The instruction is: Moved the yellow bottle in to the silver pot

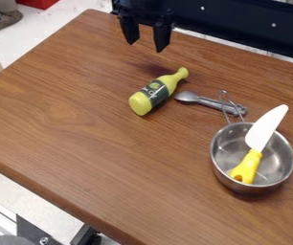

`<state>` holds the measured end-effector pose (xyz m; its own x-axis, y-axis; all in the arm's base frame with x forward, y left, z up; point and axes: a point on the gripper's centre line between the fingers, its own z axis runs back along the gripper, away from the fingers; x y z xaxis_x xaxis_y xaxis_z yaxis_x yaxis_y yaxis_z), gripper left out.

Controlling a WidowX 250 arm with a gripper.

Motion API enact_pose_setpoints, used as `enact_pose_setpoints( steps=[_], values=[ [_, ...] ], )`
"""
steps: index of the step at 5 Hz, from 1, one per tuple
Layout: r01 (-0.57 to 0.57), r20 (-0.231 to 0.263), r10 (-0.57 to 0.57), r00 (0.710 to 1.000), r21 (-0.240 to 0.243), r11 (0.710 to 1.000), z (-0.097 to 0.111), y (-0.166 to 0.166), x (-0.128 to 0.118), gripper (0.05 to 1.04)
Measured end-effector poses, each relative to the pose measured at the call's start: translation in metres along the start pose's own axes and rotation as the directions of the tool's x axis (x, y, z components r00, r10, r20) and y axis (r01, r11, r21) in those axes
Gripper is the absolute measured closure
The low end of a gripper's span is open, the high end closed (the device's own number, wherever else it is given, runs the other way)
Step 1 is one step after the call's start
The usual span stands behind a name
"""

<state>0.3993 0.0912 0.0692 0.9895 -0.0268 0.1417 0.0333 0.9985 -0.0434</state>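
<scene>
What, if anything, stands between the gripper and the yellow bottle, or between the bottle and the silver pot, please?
Nothing visible stands between the gripper and the bottle. Between the bottle and the pot, a spoon lies flat; a knife in the pot extends past its rim.

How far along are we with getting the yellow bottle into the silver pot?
Nothing looks done: the yellow bottle lies on the wooden table, outside the silver pot, where a yellow-handled knife rests. The open gripper holds nothing. Grasping, carrying and placing remain.
</scene>
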Motion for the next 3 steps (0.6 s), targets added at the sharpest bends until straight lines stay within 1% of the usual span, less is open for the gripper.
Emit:
enact_pose_setpoints(
  steps=[1,2,3],
  values=[
    [-0.002,-0.050,0.001,0.999,-0.014,1.000,-0.018,-0.001,-0.008,0.085],
    [0.033,-0.065,-0.035,0.997,-0.035,0.999,-0.023,-0.004,-0.014,0.085],
    [0.035,-0.090,-0.043,0.995,-0.088,0.996,-0.019,-0.009,-0.020,0.085]
  ],
)
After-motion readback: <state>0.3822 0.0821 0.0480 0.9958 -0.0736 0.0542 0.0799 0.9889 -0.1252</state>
